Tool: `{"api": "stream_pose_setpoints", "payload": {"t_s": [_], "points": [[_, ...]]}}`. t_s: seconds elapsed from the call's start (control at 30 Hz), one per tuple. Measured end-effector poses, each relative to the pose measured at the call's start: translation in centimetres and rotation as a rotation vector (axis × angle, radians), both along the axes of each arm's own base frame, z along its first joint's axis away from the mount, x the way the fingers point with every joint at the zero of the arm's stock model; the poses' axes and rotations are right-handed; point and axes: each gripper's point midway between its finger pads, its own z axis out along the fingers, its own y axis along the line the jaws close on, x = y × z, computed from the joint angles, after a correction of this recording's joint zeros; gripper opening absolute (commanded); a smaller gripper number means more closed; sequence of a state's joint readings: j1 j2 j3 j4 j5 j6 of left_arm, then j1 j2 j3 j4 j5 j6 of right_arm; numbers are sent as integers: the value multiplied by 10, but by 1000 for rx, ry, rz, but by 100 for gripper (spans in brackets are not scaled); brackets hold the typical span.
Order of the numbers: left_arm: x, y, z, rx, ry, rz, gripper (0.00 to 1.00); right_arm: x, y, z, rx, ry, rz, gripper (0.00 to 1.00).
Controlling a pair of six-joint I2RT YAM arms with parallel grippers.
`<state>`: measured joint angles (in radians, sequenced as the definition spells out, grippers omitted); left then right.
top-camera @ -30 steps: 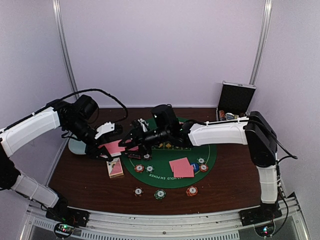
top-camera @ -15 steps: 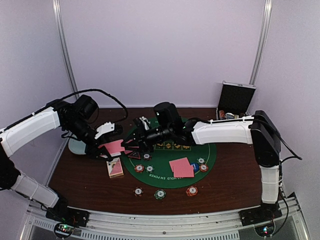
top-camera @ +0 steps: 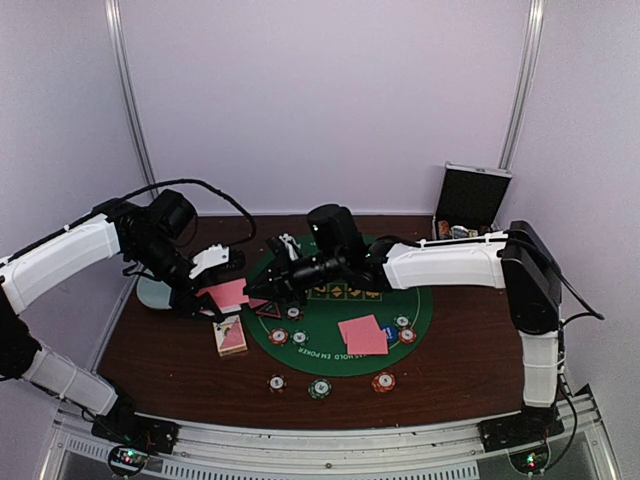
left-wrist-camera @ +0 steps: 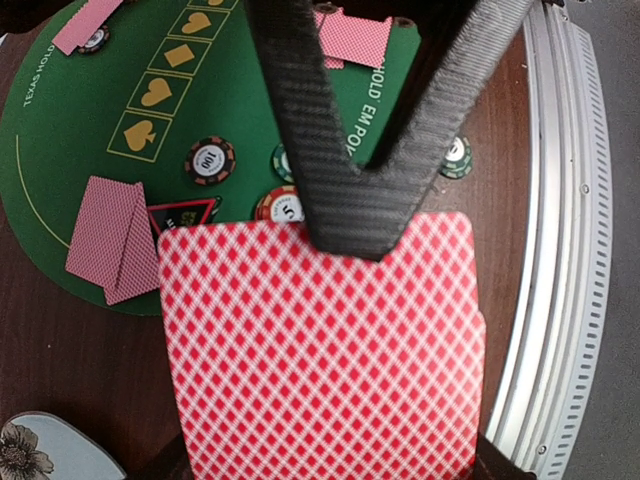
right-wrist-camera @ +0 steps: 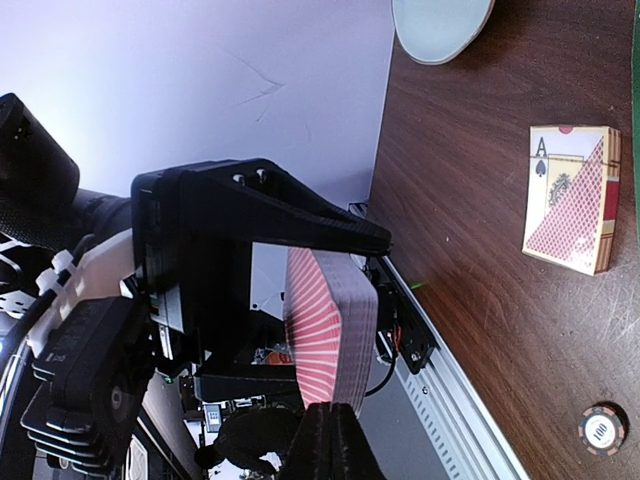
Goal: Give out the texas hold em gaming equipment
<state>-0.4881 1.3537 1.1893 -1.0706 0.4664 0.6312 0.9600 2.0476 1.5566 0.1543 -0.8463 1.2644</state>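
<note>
Fingers [left-wrist-camera: 300,120] of ribbed black, the right gripper's [left-wrist-camera: 350,235], meet in a V, pinched on the far edge of the diamond-patterned pink-red deck [left-wrist-camera: 320,350]. The left gripper [top-camera: 222,291] clamps that squared stack by its sides, above the dark wood table [top-camera: 150,350] beside the round green felt mat [top-camera: 405,290]. Both arms reach inward, the right stretched low across the mat.

Green mat [left-wrist-camera: 60,130] carrying "TEXAS HOLD'EM" along rim, upper left.
Black chip [left-wrist-camera: 209,160] showing "100".
Red chip [left-wrist-camera: 275,206] showing "5".
Card box [right-wrist-camera: 570,200] displaying "A" over spade, upper right.
</note>
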Motion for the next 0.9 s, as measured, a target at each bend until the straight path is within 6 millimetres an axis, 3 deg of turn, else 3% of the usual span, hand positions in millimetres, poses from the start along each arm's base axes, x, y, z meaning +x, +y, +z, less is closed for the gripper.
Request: {"api": "stream_pose_setpoints", "payload": {"t_s": [0.4, 0.57, 0.77, 0.9], "points": [[0, 1, -2, 9, -3, -3, 0, -2, -4, 23, 37, -27, -2, 0], [0, 2, -3, 12, -2, -3, 0, -5, -11, 20, 30, -22, -5, 0], [-2, 3, -6, 20, 4, -2, 0, 2, -34, 13, -10, -18, -32, 0], [-1, 4, -7, 22, 4, -1, 0, 17, -59, 23, -38, -51, -70, 0]]}}
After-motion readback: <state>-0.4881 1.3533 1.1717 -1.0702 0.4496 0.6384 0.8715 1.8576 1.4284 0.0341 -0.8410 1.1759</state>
